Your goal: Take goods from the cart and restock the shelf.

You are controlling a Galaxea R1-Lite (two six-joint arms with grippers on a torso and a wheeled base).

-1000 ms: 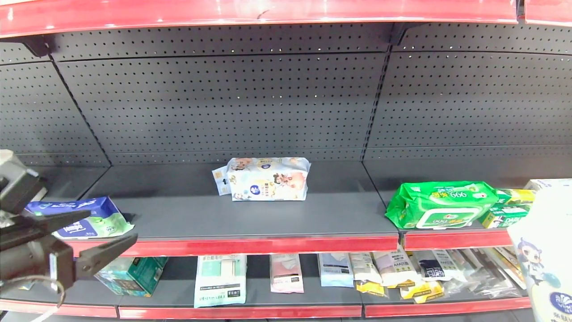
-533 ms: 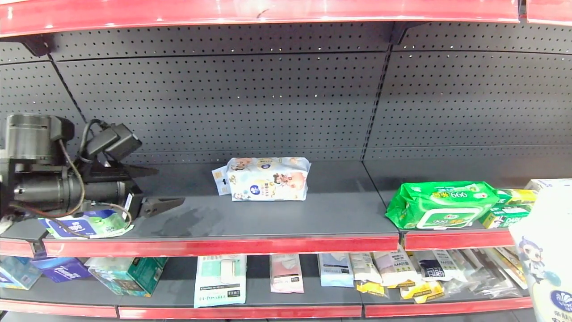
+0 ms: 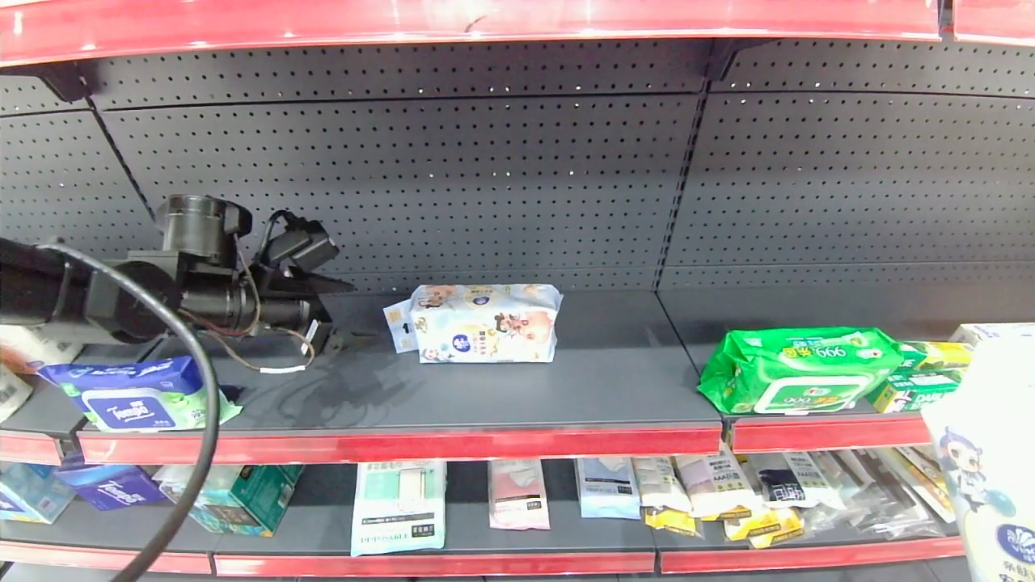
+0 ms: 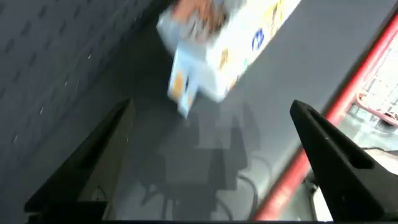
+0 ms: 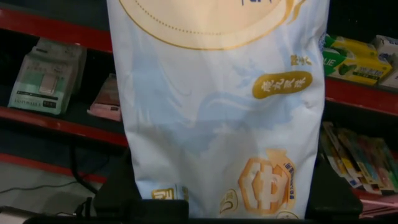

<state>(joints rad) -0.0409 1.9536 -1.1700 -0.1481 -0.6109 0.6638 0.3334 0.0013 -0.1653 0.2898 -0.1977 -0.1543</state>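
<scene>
At the far left of the grey metal shelf with a red front lip (image 3: 453, 396) lies a flat blue-and-green plastic wipes packet (image 3: 141, 396), glossy and limp. Just beyond it the left tool (image 3: 360, 311) hangs low over the shelf board, its two dark fingers spread wide with nothing between them. It points at the white, cartoon-printed soft pack (image 3: 483, 323) lying on its long side near the black perforated back panel (image 3: 485, 178).

In the left wrist view that pack (image 4: 230, 37) sits ahead of the open left tool (image 4: 211, 107), apart from both fingers, with a small paper tag sticking out of its near end.

The step seems to be squaring up or shifting this pack to make room. I would bring the fingers in level with the board and meet the broad end face rather than the loose tag. The film wrap looks slick and the filling soft, so a pinch would dent it and a slow push should slide it.

Further right rest a puffy green wipes pack with a white flip lid (image 3: 796, 368) and yellow-green cartons (image 3: 922, 376).

At the far right edge the tall white film-wrapped pack with cartoon print (image 3: 986, 453) stands upright off the shelf. The right tool (image 5: 225, 158) is clamped on its lower part, one finger on each side.
</scene>
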